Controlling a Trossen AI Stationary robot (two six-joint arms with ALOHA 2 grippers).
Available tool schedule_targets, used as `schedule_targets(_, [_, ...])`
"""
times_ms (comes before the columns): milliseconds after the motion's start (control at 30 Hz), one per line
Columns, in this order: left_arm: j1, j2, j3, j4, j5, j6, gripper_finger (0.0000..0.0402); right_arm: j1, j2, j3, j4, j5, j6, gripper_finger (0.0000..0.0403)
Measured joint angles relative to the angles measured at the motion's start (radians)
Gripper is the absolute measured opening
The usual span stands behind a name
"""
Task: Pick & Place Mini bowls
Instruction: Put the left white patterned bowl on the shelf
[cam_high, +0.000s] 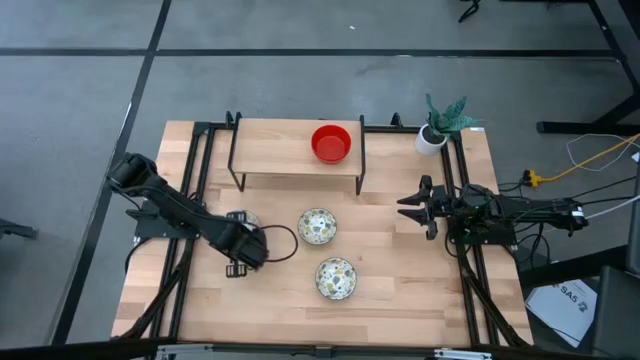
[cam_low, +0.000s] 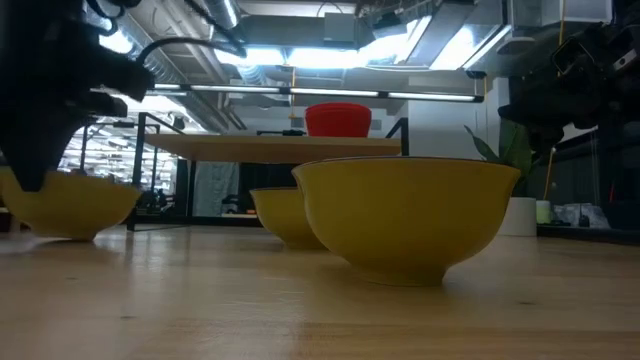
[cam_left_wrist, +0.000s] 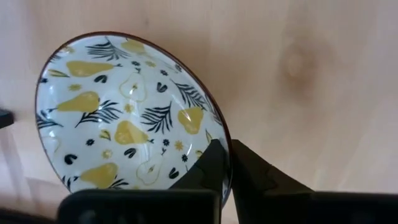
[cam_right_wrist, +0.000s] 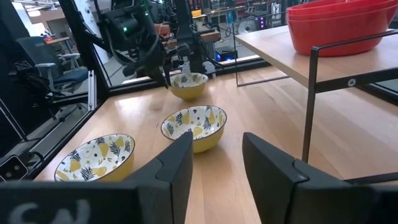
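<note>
High view, left to right: left gripper (cam_high: 243, 250) is clamped on the rim of a patterned bowl (cam_left_wrist: 124, 112) at the table's (cam_high: 400, 290) left side. Two more patterned bowls (cam_high: 318, 226) (cam_high: 336, 277) sit mid-table. Red bowls (cam_high: 331, 143) rest stacked on the shelf (cam_high: 270, 155). Right gripper (cam_high: 415, 206) hovers at the right, fingers parted, empty.

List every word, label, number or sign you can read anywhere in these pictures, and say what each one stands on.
"SA5": on the white sheet of paper lying on the floor beside the light wooden table, in the high view; its smaller print is too small to read.
Pale letters on the right hand's dark body, in the right wrist view: cut off and blurred, not readable.
Nothing else carries readable text.
</note>
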Motion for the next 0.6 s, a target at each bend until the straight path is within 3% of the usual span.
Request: schedule_targets(600, [0.083,-0.255,-0.001,0.112,0.096,0.067,0.0003,0.000,0.000,0.000,0.000,0.000,-0.002,0.0140])
